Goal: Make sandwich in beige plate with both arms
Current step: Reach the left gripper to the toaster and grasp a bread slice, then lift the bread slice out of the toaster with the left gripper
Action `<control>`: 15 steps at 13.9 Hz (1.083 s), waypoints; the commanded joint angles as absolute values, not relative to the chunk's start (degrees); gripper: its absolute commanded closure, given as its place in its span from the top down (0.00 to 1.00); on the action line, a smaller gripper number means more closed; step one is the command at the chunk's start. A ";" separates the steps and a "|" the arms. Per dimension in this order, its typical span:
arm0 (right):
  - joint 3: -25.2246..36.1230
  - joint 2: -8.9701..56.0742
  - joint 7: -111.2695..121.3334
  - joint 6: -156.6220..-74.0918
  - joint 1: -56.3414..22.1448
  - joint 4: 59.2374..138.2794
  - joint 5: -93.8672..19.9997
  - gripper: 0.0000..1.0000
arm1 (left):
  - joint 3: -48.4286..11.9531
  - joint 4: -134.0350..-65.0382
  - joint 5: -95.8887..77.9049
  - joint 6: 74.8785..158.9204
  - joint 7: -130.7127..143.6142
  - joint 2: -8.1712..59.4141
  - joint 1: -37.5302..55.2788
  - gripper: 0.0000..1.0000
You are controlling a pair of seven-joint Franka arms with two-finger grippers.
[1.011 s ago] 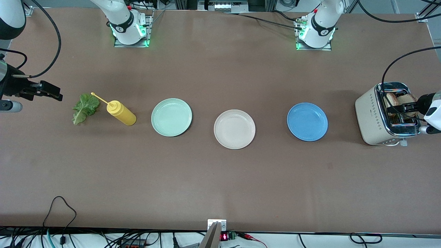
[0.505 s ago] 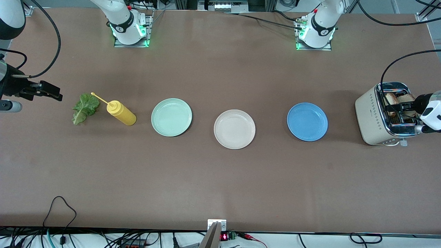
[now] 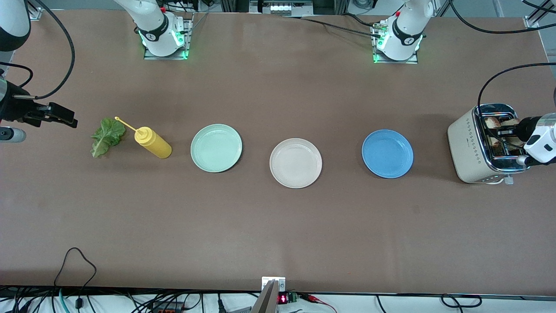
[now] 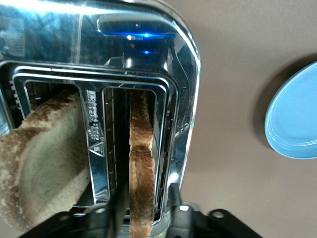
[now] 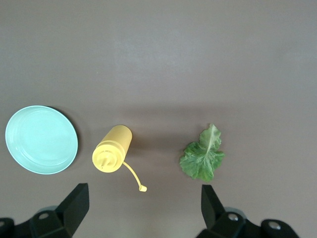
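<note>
Two toasted bread slices stand in the slots of the toaster (image 3: 471, 148). My left gripper (image 3: 506, 132) is down over the toaster, its jaws narrowed around one slice (image 4: 141, 163) but open, a small gap showing at one finger (image 4: 173, 198). The second slice (image 4: 44, 158) sits in the neighbouring slot. The beige plate (image 3: 295, 163) lies bare mid-table. The lettuce leaf (image 3: 106, 135) lies flat toward the right arm's end. My right gripper (image 3: 65, 116) hangs open above the table beside the lettuce (image 5: 203, 158), nothing between its fingers (image 5: 77, 203).
A yellow squeeze bottle (image 3: 153, 143) stands upright between the lettuce and a mint-green plate (image 3: 216, 148). A blue plate (image 3: 387, 153) sits between the beige plate and the toaster. Cables run along the table's near edge.
My left gripper has shifted a little along the toaster top and its jaws have narrowed around the slice. The right arm has barely moved.
</note>
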State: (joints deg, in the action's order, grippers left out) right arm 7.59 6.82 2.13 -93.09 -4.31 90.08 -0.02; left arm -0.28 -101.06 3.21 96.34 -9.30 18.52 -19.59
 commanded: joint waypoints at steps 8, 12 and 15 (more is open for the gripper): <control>7.47 8.35 1.49 -92.99 -2.99 88.86 -1.67 1.00 | -0.96 -87.75 3.87 82.74 -13.45 17.84 -19.51 0.04; 7.47 9.22 2.11 -92.90 -3.08 88.86 -1.67 1.00 | -1.49 -80.08 4.04 70.96 -12.39 17.58 -14.60 0.04; 7.47 10.19 2.29 -92.73 -3.08 88.86 -1.58 1.00 | -1.50 -74.98 3.96 63.48 -11.43 17.49 -5.40 0.02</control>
